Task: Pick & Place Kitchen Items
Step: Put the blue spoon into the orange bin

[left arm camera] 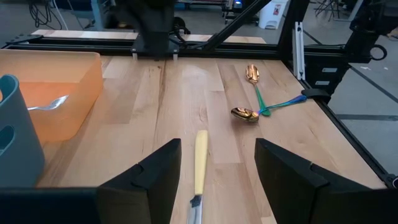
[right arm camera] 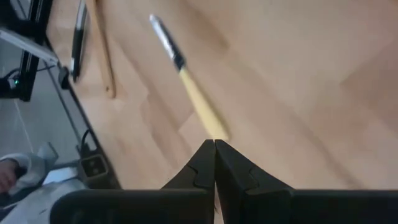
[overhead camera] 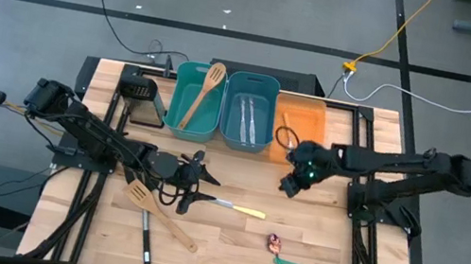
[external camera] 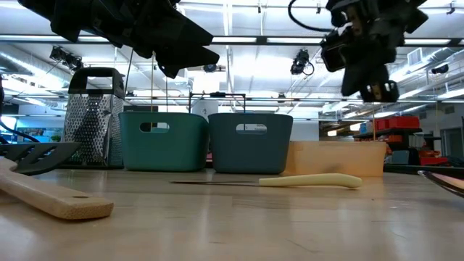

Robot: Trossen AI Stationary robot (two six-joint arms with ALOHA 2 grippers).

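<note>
Low view cuts off both arms at the top, but both end effectors' fingertips can be seen there. In the high view the knife blade is partly lost under the left end effector (overhead camera: 192, 182), and the black turner (overhead camera: 145, 240) by the bench's near edge is thin and hard to make out.

Yellow-handled knife (overhead camera: 237, 209) lies flat on the bench (overhead camera: 333, 235), near centre, handle pointing to 3 o'clock, blade toward the left end effector. In the left wrist view the knife (left arm camera: 200, 163) sits in line with the gap between the two fingers (left arm camera: 163, 177), which are spread wide with nothing between them; no contact visible.

Right end effector (right arm camera: 214, 163) hangs above the bench in front of the orange bin (overhead camera: 299, 124), at about 1 o'clock from the knife handle. Its fingers are pressed together and hold nothing; the knife (right arm camera: 186, 84) shows beyond them on the wood.

Wooden slotted spatula (overhead camera: 159, 213) lies at 7 o'clock from the left end effector. Two coloured-handled spoons (overhead camera: 295, 262) lie at 5 o'clock from the knife. Another wooden spatula (overhead camera: 204, 93) leans in the left teal bin (overhead camera: 190, 129); silver knives (overhead camera: 249, 120) lie in the second teal bin (overhead camera: 244, 143). One spoon (left arm camera: 48, 104) rests in the orange bin.
</note>
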